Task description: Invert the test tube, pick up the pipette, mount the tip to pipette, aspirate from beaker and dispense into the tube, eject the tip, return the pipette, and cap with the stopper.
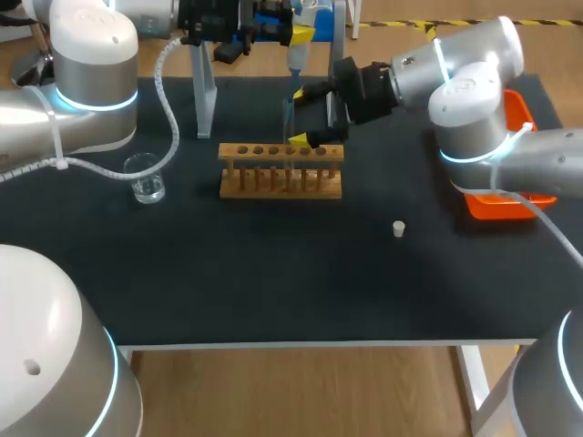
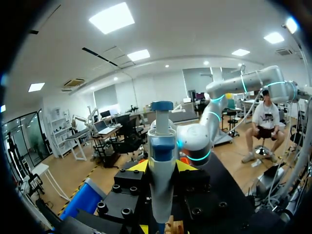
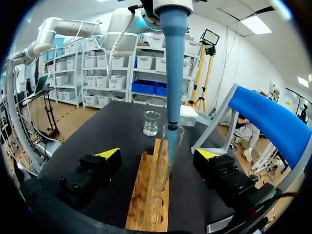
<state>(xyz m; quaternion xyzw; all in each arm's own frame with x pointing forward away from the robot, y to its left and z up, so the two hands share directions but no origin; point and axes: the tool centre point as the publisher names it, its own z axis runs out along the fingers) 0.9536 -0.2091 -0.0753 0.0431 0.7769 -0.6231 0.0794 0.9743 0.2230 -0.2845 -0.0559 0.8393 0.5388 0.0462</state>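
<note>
My left gripper [image 1: 273, 32] is shut on the blue and white pipette [image 1: 297, 50], held upright at the back of the table; the left wrist view shows the pipette [image 2: 162, 161] clamped in my left gripper [image 2: 162, 168]. Its tip reaches down into the mouth of a clear test tube [image 1: 287, 116] standing in the wooden rack [image 1: 281, 173]. My right gripper [image 1: 299, 116] stands open, one finger on each side of the tube, apart from it. In the right wrist view the tube [image 3: 168, 156] sits between the wide fingers of my right gripper [image 3: 157, 155], with the pipette [image 3: 173, 63] above it.
A glass beaker [image 1: 146, 177] stands left of the rack and shows as the beaker [image 3: 151, 123] beyond the rack [image 3: 148, 204]. A small white stopper [image 1: 398, 228] lies right of centre. An orange tray [image 1: 510, 205] sits at the right edge. A grey-legged stand [image 1: 206, 100] is at the back.
</note>
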